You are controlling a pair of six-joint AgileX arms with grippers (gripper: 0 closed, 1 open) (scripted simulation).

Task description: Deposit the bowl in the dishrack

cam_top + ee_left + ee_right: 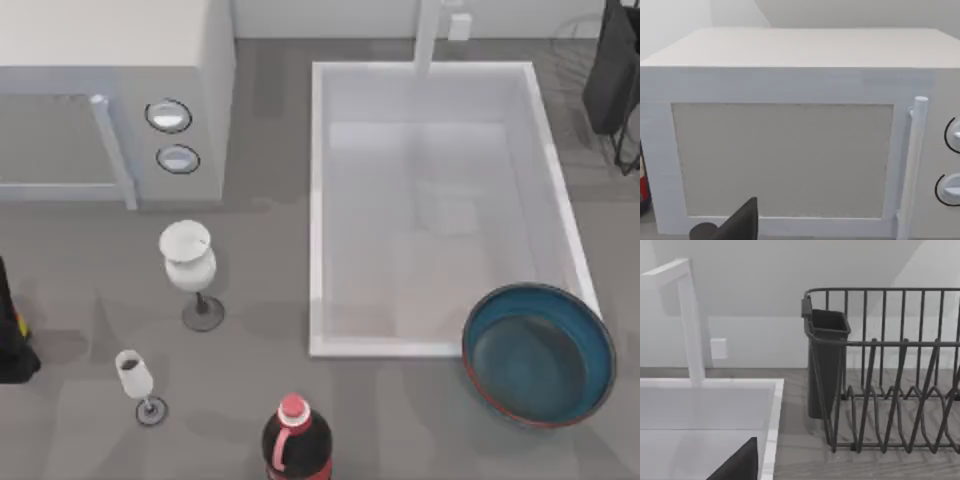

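Observation:
The bowl (538,355) is wide and shallow, teal-blue inside with a reddish-brown rim. In the top view it sits at the front right, overlapping the front right corner of the white sink (318,200); nothing holds it. The dishrack (890,343), a frame of thin dark wires with curved loops, stands right of the sink at the back, with a dark cutlery holder (610,70) on its left side. A dark part of my right gripper (740,462) shows low in the right wrist view, facing the dishrack. My left gripper (740,225) faces the microwave door.
A white microwave (110,90) fills the back left. Two wine glasses (188,262) (135,377) stand front left, and a cola bottle (296,440) stands at the front centre. A faucet (690,325) rises behind the sink. A dark shape (8,345) sits at the left edge.

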